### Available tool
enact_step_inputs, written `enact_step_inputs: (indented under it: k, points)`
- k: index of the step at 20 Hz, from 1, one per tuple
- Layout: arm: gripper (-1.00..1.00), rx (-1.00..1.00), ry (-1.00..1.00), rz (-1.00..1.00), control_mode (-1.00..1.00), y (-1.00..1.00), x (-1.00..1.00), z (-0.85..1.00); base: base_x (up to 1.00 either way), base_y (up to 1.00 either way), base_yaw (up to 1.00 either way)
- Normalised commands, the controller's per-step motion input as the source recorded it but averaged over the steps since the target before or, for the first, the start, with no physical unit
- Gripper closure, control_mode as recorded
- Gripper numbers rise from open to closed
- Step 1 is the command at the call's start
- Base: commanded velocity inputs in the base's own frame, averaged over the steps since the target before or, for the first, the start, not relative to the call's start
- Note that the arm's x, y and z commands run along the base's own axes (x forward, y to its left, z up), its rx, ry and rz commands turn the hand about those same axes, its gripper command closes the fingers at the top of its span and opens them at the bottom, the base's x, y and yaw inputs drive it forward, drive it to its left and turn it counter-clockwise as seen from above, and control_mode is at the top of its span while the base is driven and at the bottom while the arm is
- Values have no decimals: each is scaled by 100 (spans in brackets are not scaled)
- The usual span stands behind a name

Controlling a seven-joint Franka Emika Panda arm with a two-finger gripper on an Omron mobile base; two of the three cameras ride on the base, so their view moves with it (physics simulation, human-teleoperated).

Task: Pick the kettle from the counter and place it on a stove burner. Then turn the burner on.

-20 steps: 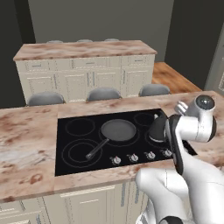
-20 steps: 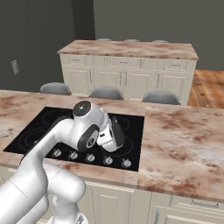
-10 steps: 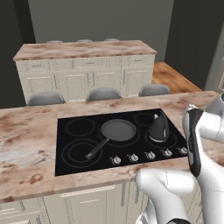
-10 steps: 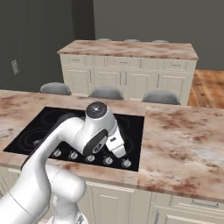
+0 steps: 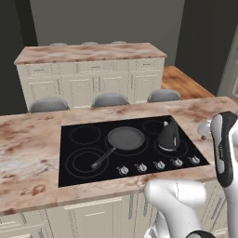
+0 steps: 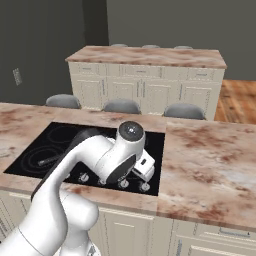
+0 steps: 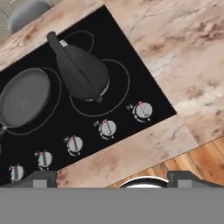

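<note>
Kettle (image 7: pixel 83 74) sits on the burner (image 7: pixel 117 85); knobs (image 7: pixel 143 110) remain unturned, claw's open and empty.

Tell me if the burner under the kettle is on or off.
Off: the stove burner under the kettle shows dark rings, with no red glow.

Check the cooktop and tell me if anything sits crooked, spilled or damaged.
Nothing stands out. The kettle stands upright on a ringed stove burner at the right of the black cooktop, the frying pan lies flat on the zone beside it, and the five knobs line the front edge. No spill or damage shows on the counter.
</note>
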Motion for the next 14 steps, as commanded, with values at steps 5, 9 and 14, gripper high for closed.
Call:
enact_step_inputs:
  k: [5,9,14]
  points:
    - [-100,-23,9,41,-100,0,0,-3,0,0,0]
    - [-100,-26,13,9,-100,0,0,-16,0,0,0]
    - [-100,-9,1,0,-100,-11,-4,-40,0,0,0]
